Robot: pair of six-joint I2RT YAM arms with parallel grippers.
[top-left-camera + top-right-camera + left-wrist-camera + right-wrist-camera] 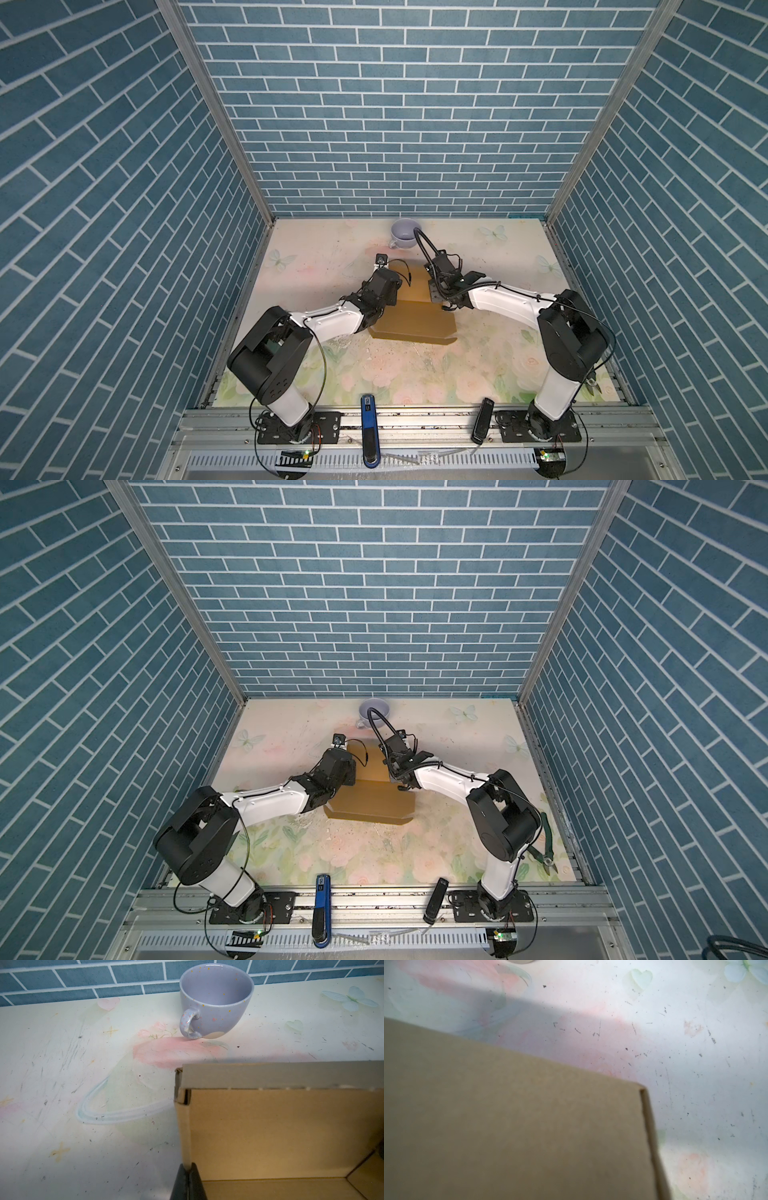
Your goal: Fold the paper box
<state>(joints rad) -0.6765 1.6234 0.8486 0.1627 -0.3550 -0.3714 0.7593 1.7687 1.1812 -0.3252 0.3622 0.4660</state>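
I see the paper box (415, 328) in the middle of the table (374, 374), between my two arms. Its walls stand up at the back and a flat flap lies toward the front. My left gripper (188, 1167) is pinched tight on the box's side wall. My right gripper (436, 293) sits at the box's other side, but I cannot tell how wide it is. A purple cup (216, 1001) stands behind the box, apart from it.

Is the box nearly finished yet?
About halfway. Done: the paper box already has walls standing up at its far end. In hand: the left gripper pinches one side wall. Left: the big lid flap lies open and needs folding over and tucking in.
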